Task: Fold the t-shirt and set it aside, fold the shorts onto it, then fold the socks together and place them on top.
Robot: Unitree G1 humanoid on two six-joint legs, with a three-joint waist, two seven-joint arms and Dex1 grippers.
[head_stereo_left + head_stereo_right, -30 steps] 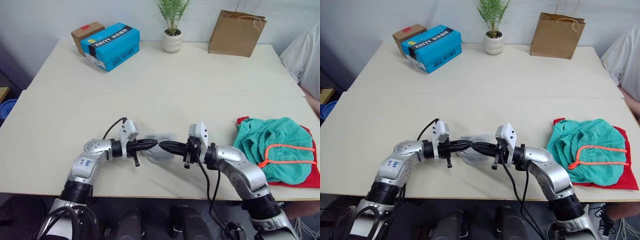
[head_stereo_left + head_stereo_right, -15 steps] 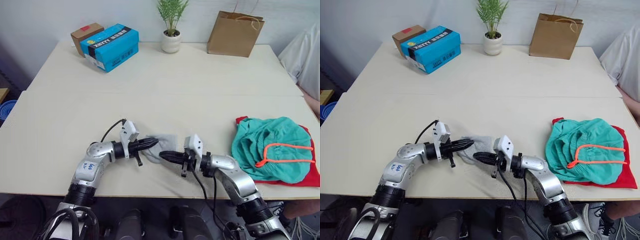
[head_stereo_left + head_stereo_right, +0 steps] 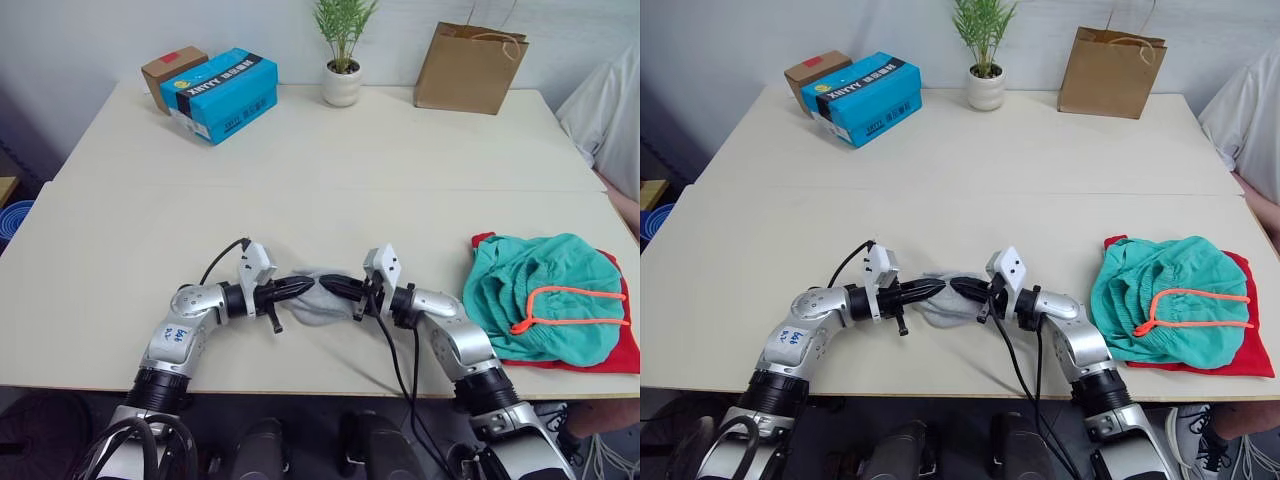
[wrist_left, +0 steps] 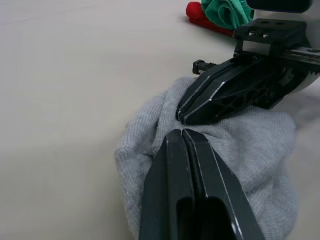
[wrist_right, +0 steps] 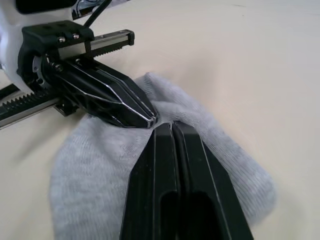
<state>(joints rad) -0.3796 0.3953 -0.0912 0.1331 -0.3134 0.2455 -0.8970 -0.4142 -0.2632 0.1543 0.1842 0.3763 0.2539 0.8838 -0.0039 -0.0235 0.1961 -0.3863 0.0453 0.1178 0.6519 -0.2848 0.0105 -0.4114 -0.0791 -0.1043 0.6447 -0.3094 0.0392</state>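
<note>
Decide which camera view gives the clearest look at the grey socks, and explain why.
The right wrist view is best: the socks lie close up, their knit plain, with both shut grippers' tips meeting on them. The left wrist view is nearly as close. In the eye views the socks are a small grey bundle between the left gripper and right gripper.

The teal-green fabric shorts hide most of the bright red cotton t-shirt, cut off at the edge.

Blue box and brown carton sat at table's far left; potted plant, paper bag far side.
</note>
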